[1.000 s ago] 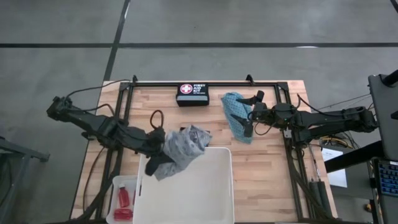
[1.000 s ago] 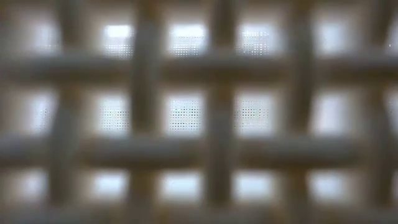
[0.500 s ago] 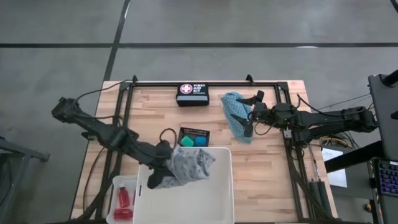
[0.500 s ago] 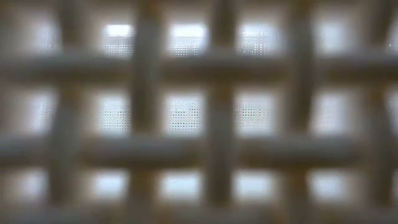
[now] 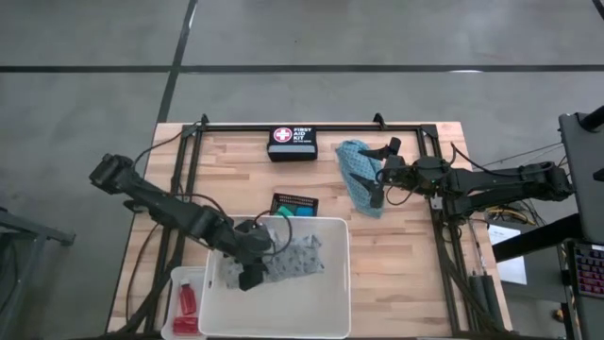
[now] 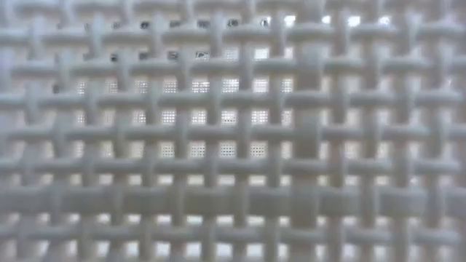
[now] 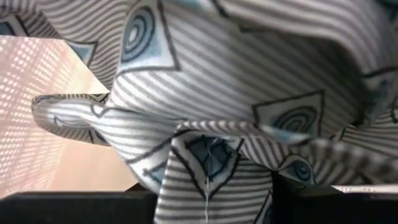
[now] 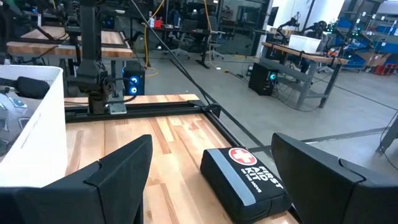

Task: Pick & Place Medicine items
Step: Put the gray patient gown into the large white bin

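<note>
- Left gripper: positioned inside the big white tub, at the tub's left part. Its fingers are clamped on the grey patterned cloth.
- Grey patterned cloth: lies bunched within the white tub, spreading from the left gripper toward the tub's middle and far wall. In the left wrist view the cloth fills nearly the whole picture, striped with blue concentric marks, folded over itself just in front of the fingers.
- Right gripper: rests at the far right part of the table, over the edge of the teal cloth. Its fingers stand apart; in the right wrist view both fingers show with a wide gap between them and nothing held.
- Teal cloth: lies crumpled on the wood, to the right of the first aid kit, touching or under the right gripper; exact contact cannot be told.
- First aid kit: black pouch with a red cross mark, lying flat at the far edge of the table; also seen ahead of the right gripper.
- Black mesh tray: sits just beyond the white tub's far wall, holding a green tub and a blue tub.
- Red bottles: lie in a small clear container at the near left corner, beside the white tub.
- Low view: blocked by a white woven mesh; nothing further can be told.
</note>
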